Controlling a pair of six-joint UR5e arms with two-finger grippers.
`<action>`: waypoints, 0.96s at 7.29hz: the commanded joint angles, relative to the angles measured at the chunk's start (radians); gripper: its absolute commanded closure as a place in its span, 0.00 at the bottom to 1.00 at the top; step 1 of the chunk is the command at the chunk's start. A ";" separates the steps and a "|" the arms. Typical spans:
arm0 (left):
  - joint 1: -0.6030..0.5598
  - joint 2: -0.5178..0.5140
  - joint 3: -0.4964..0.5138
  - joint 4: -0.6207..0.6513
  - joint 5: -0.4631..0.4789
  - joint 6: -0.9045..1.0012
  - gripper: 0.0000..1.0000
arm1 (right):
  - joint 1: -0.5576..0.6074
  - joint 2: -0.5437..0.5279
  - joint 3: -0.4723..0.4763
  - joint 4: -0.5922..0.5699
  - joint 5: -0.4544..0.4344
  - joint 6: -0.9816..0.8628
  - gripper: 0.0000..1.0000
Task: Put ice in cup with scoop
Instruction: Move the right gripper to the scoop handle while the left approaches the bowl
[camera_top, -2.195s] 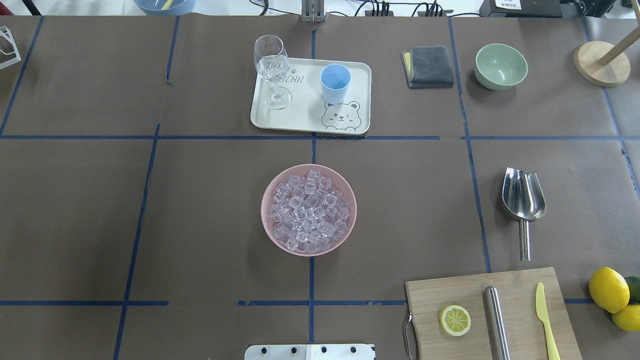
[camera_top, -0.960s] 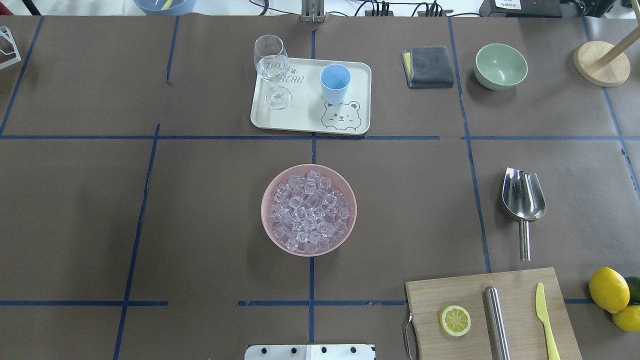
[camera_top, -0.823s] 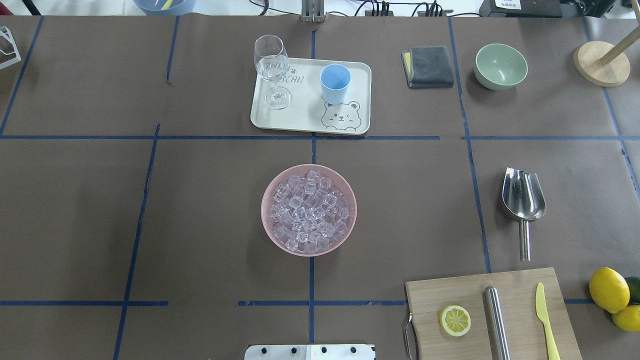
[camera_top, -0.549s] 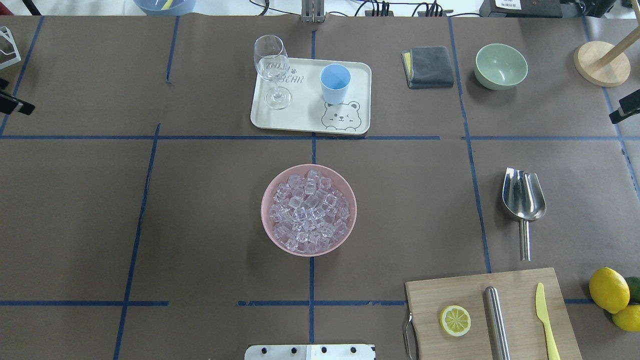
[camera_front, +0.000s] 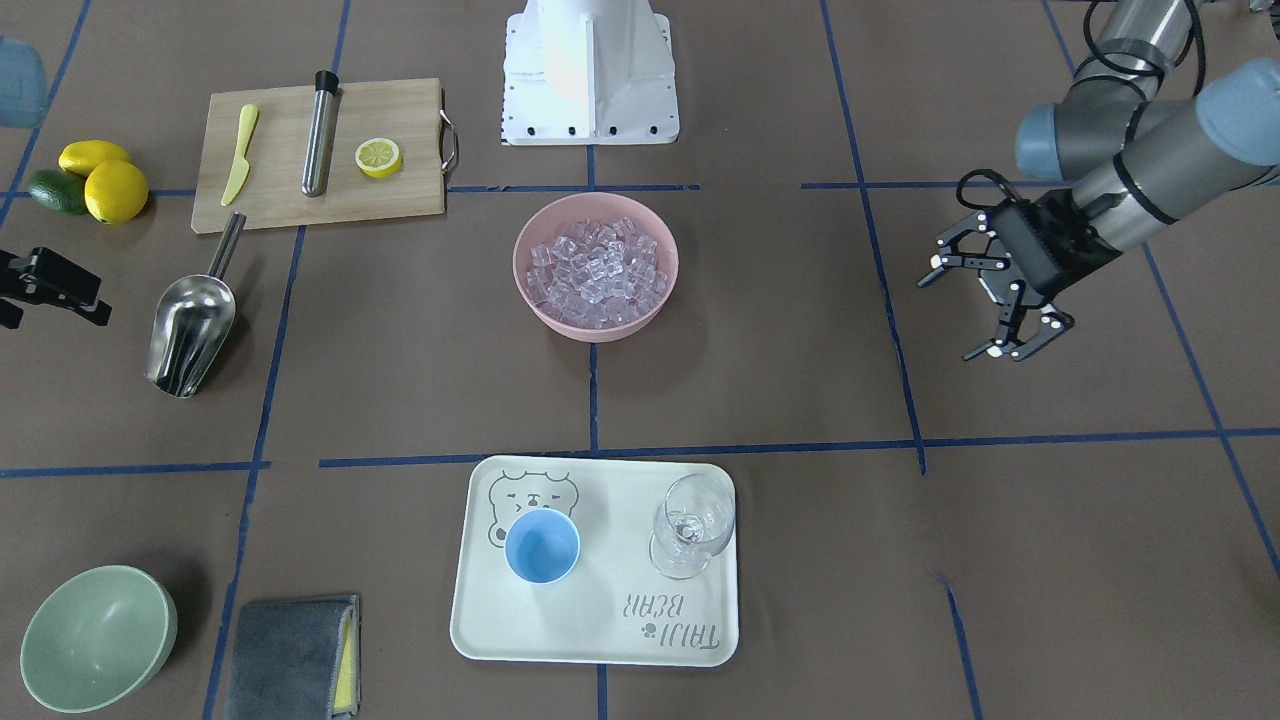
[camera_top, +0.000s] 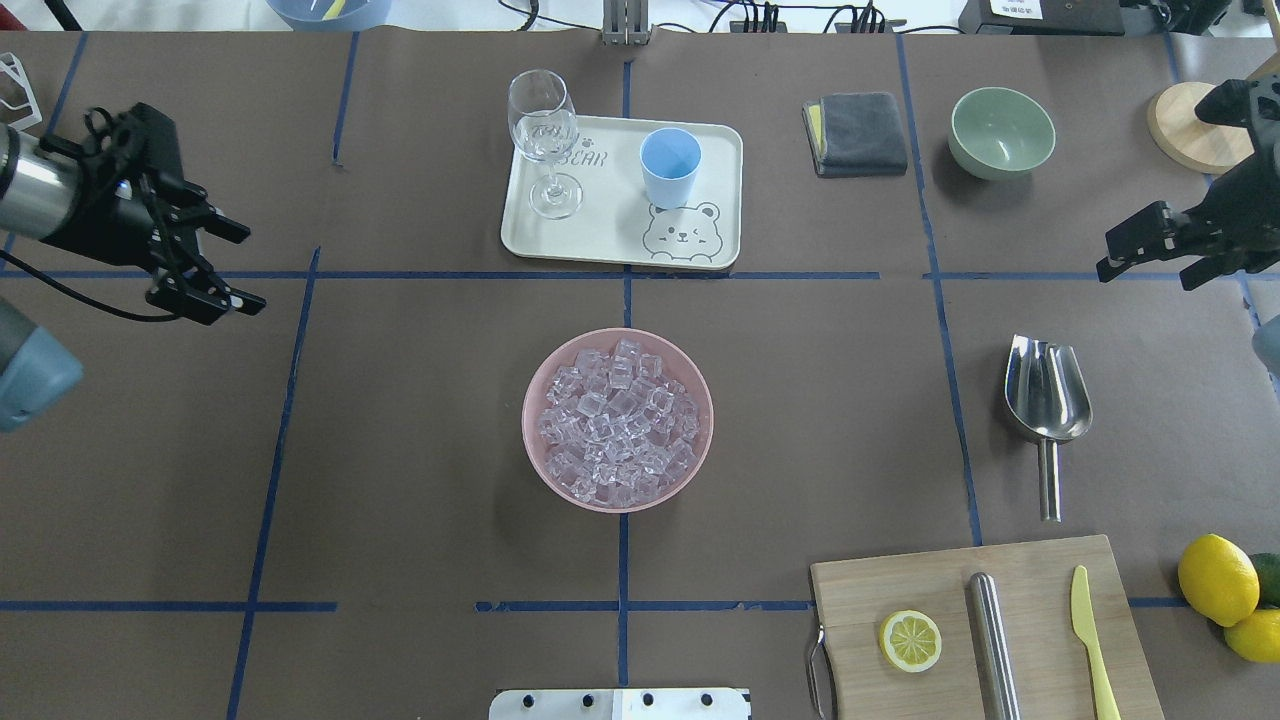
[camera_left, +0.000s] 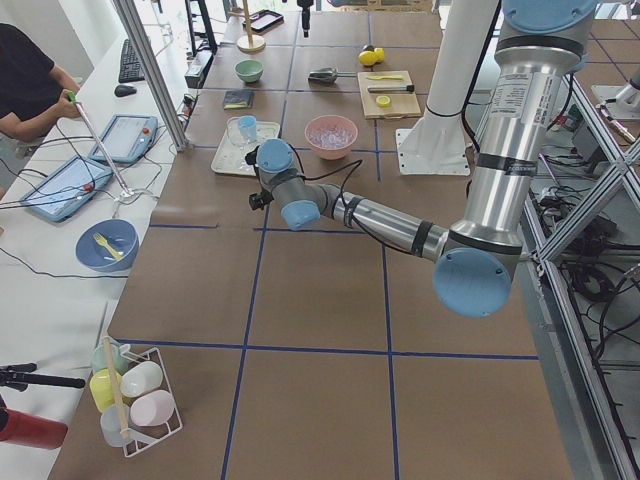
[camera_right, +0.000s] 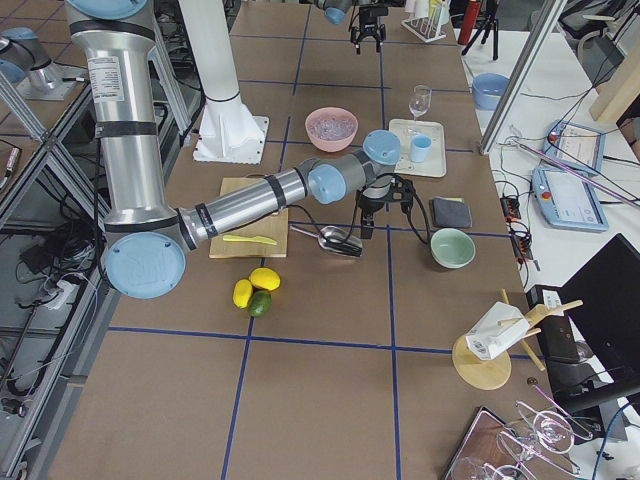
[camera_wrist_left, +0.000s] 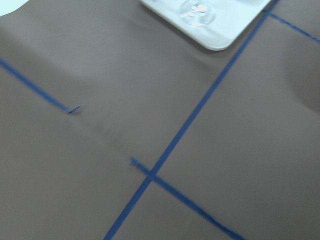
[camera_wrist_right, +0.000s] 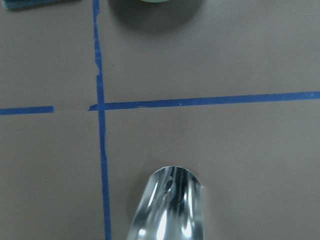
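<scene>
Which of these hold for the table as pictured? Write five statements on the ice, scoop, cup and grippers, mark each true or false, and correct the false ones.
1. The small clear ice cubes are piled in the round pink bowl. True.
2. The right gripper holds the shiny steel scoop. False: the scoop lies on the brown table, with no gripper touching it.
3. The light-blue handleless cup stands on the cream tray with the clear wine glass. True.
4. The cup has ice in it. False: it is empty.
5. The left gripper is shut. False: it is open and holds nothing.
</scene>
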 joint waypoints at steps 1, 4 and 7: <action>0.088 -0.048 0.004 -0.062 0.001 0.001 0.00 | -0.095 0.000 0.049 0.027 -0.024 0.187 0.00; 0.132 -0.082 0.010 -0.065 -0.010 -0.007 0.00 | -0.278 -0.062 0.091 0.167 -0.140 0.515 0.00; 0.186 -0.123 0.024 -0.066 -0.002 -0.090 0.00 | -0.385 -0.211 0.091 0.285 -0.236 0.579 0.00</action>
